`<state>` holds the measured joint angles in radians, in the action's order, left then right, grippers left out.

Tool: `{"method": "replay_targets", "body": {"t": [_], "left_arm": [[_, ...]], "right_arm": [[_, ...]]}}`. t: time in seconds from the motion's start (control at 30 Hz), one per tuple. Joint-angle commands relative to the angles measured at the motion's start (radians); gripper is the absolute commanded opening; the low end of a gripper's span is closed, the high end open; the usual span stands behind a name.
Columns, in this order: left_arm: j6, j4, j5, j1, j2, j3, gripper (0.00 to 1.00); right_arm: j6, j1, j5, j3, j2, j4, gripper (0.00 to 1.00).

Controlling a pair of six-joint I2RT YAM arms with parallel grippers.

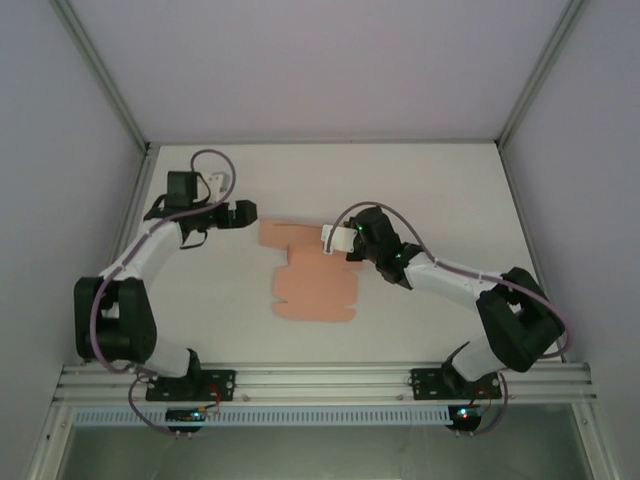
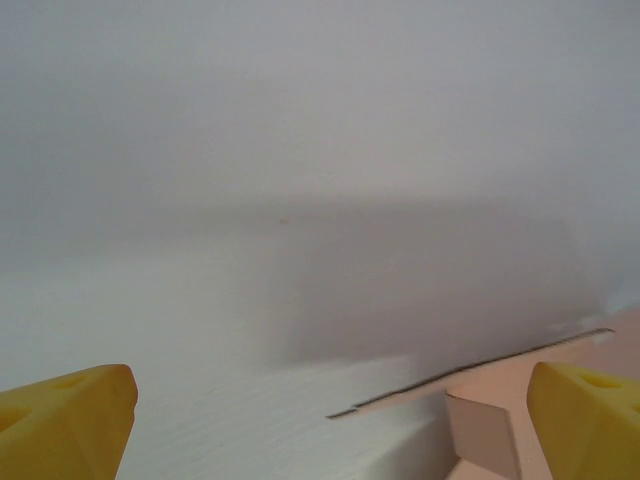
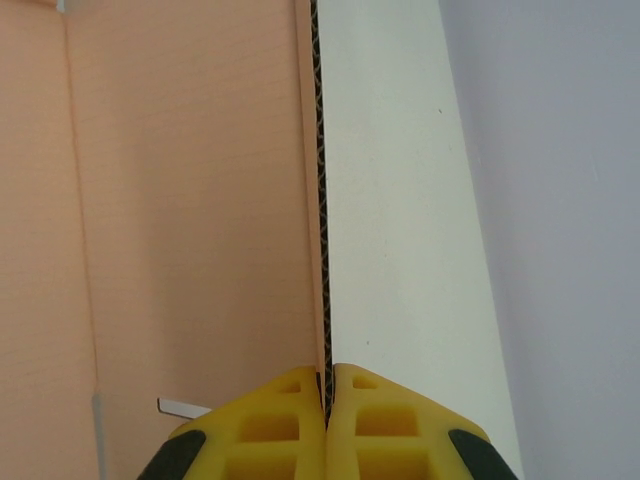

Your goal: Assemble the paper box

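Two grippers flank the sheet: the left gripper (image 1: 245, 213) is spread wide beside its far left corner, while the right gripper (image 3: 327, 375) is pinched on an edge of the paper box (image 1: 315, 285), a flat salmon-pink die-cut sheet with flaps lying mid-desk (image 1: 430, 190), white between pale grey walls (image 1: 60, 150).

No writing, label, brand, number or sign can be read anywhere (the paper box (image 1: 315, 285) shows only plain salmon-pink card, and the desk (image 1: 420, 190) a plain white surface).
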<state>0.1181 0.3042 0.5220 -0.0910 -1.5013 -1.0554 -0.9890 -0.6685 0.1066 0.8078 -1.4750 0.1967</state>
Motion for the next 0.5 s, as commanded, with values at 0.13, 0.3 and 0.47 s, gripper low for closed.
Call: {"method": "replay_targets", "body": {"t": [0.13, 0.3, 0.47], "left_arm": [[-0.188, 0.140, 0.022, -0.122, -0.159, -0.163, 1.00], [-0.223, 0.166, -0.092, -0.195, -0.184, -0.161, 1.00], [-0.207, 0.089, -0.276, -0.262, -0.161, -0.119, 1.00]], "right_arm": [[-0.031, -0.003, -0.017, 0.041, -0.020, 0.042, 0.00], [0.003, 0.004, -0.047, 0.051, -0.013, 0.030, 0.00], [0.044, 0.006, -0.052, 0.056, -0.013, 0.042, 0.00]]}}
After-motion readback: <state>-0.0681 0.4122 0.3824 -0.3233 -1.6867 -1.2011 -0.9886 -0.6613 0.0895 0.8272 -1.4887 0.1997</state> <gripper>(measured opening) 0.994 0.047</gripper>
